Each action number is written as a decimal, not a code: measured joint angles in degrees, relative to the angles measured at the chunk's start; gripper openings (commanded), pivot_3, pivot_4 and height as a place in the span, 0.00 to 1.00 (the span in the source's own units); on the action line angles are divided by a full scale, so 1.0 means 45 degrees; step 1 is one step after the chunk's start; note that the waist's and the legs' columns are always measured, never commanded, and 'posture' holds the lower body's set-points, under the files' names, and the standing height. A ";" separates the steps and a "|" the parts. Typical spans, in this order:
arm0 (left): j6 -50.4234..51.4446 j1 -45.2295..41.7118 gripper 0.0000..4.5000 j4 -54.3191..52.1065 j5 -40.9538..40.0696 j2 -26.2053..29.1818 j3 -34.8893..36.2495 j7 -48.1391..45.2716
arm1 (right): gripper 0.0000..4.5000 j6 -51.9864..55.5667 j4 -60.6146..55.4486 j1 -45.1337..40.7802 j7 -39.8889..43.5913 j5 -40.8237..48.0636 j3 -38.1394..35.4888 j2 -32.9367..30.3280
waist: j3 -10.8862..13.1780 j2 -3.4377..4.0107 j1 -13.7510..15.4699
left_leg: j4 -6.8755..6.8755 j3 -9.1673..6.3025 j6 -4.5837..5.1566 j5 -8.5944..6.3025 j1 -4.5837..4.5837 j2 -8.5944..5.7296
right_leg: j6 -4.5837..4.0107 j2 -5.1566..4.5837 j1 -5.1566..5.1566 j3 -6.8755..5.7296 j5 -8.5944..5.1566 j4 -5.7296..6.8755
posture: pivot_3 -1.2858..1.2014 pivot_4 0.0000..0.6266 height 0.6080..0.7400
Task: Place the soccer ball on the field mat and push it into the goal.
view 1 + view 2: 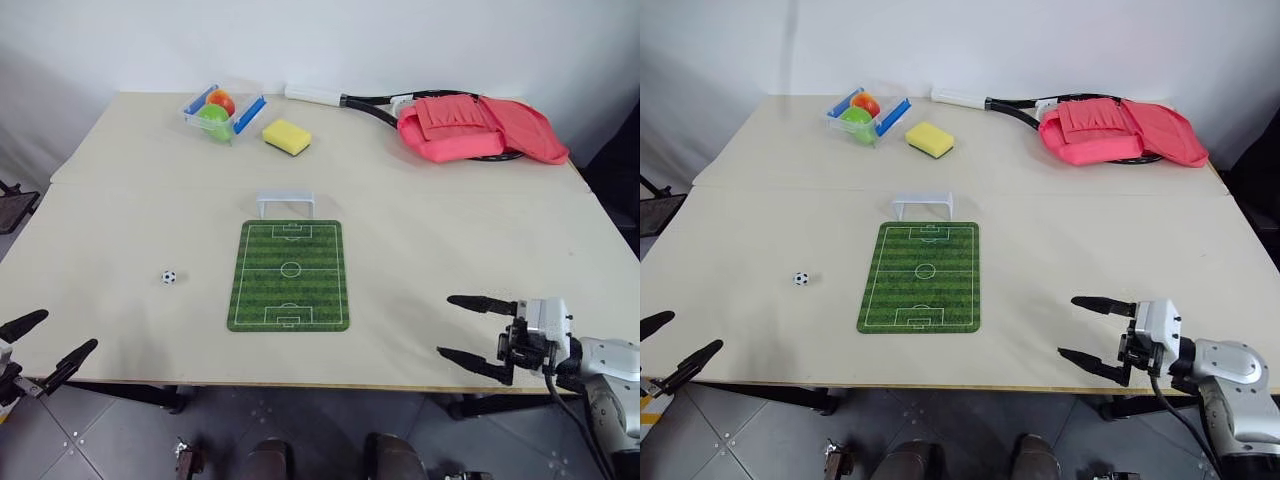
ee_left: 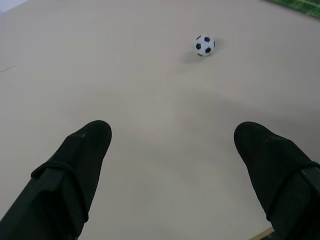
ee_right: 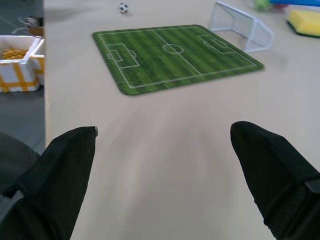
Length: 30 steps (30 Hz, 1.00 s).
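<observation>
left wrist view looks along the left gripper [image 2: 172, 150], whose jaws stand wide apart with nothing between them, toward the soccer ball [image 2: 204, 45] lying on the bare table [image 1: 450, 210], well beyond the fingers. from the head camera the ball sits just off the left edge of the field mat [image 1: 290, 275], with the goal [image 1: 285, 204] touching the mat's far end. the right gripper [image 1: 478, 328] is likewise open and empty near the table's front edge. to grasp well, i'd centre the ball between the fingers and close gently, since it likely rolls at a nudge.
</observation>
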 measured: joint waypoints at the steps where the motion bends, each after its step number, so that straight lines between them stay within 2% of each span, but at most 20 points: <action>1: 0.0014 -0.0002 0.99 -0.0012 -0.0012 0.0000 0.0000 0.0000 | 1.00 0.0000 0.0000 -0.0021 0.0004 0.0000 0.0012 0.0003 | 0.0000 0.0000 0.0002 | 0.0000 0.0000 0.0000 0.0000 0.0000 0.0000 | 0.0000 0.0000 0.0000 0.0001 0.0000 0.0001 | 0.52 0.24 1.00; 4: 0.0748 0.0074 0.99 -0.0111 -0.0531 -0.0276 0.0012 -0.0069 | 1.00 0.0168 -0.0189 -0.0327 0.0003 0.0109 0.0333 0.0304 | 0.0000 0.0001 0.0006 | -0.0009 0.0004 -0.0005 -0.0006 0.0013 0.0004 | -0.0001 0.0003 0.0000 0.0003 0.0000 0.0003 | 0.52 0.24 1.00; 8: 0.2034 -0.0051 0.99 -0.0041 -0.2074 -0.1059 0.0106 -0.0649 | 1.00 0.0979 -0.1610 -0.1008 -0.0387 0.1730 0.0748 0.2093 | 0.0001 0.0003 -0.0012 | 0.0000 0.0008 -0.0025 -0.0018 0.0020 0.0041 | -0.0015 0.0038 -0.0001 0.0013 0.0002 0.0006 | 0.52 0.24 1.00; 12: 0.2286 -0.0397 0.99 0.0058 -0.2357 -0.1391 0.0101 -0.0725 | 1.00 0.1018 -0.2511 -0.1658 -0.0663 0.2040 0.1203 0.2931 | -0.0003 -0.0005 0.0073 | 0.0020 0.0009 -0.0017 -0.0028 0.0020 0.0035 | -0.0016 0.0037 0.0003 0.0021 0.0002 0.0011 | 0.52 0.24 1.00; 19: 0.2025 -0.2050 0.99 0.0305 -0.1693 -0.1968 -0.1060 0.0131 | 1.00 0.0532 -0.2382 -0.2160 -0.0571 0.1506 0.1638 0.3430 | -0.0013 -0.0021 0.0239 | 0.0027 0.0020 -0.0019 -0.0032 0.0024 0.0035 | -0.0019 0.0047 -0.0001 0.0032 0.0004 0.0019 | 0.52 0.24 1.00; 24: 0.2144 -0.4501 0.99 0.0567 -0.0829 -0.1969 -0.2342 0.1147 | 1.00 0.0265 -0.1469 -0.2161 -0.0346 0.1123 0.1477 0.3185 | -0.0015 -0.0024 0.0327 | 0.0034 0.0028 -0.0019 -0.0032 0.0027 0.0034 | -0.0020 0.0051 -0.0001 0.0038 0.0005 0.0024 | 0.52 0.24 1.00; 30: 0.2126 -0.6939 0.99 0.2499 0.0522 -0.1942 -0.4038 0.1676 | 1.00 0.0019 -0.1282 -0.1840 -0.0196 0.0987 0.1282 0.2951 | -0.0015 -0.0024 0.0171 | 0.0013 0.0074 -0.0021 -0.0032 0.0053 0.0044 | -0.0020 0.0069 -0.0011 0.0076 0.0006 0.0023 | 0.52 0.24 1.00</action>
